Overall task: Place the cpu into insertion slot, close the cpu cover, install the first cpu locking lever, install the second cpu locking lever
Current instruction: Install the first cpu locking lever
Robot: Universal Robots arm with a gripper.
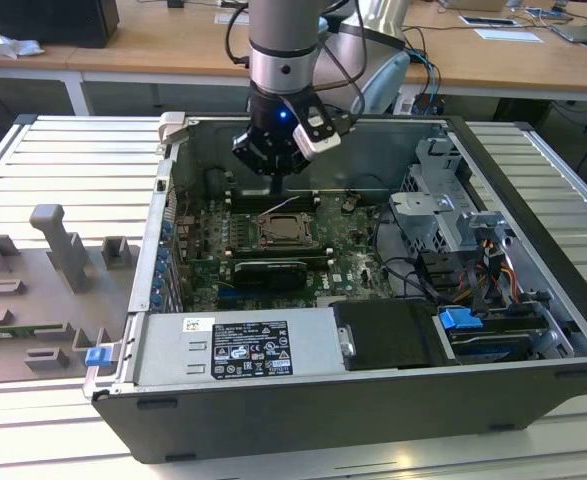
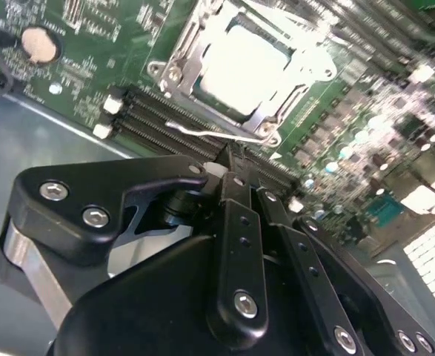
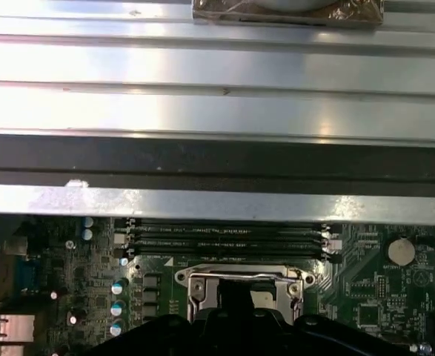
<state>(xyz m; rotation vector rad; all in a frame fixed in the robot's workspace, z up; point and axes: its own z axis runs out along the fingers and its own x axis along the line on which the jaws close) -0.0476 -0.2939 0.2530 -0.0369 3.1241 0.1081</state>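
Note:
The cpu (image 2: 239, 63) lies pale and bright in the insertion slot (image 1: 281, 232) on the green board. The cpu cover (image 2: 184, 70) is a silver frame lying down around it. A thin wire locking lever (image 2: 198, 131) runs along the socket's edge nearest my fingers and stands slightly off the board. My gripper (image 2: 230, 159) hangs just above that edge, its black fingers (image 2: 241, 222) drawn together, their tips close to the lever's end. In the exterior view the gripper (image 1: 277, 178) hovers over the socket's far side. In the first wrist view the socket (image 3: 239, 285) sits partly behind the fingers.
The board lies deep inside an open black computer case (image 1: 303, 410). Black memory slots (image 2: 158, 119) run beside the socket. A power supply (image 1: 235, 350), drive cage (image 1: 443, 215) and cables (image 1: 413, 270) crowd the case. A grey fixture block (image 1: 63, 245) stands on the ribbed table.

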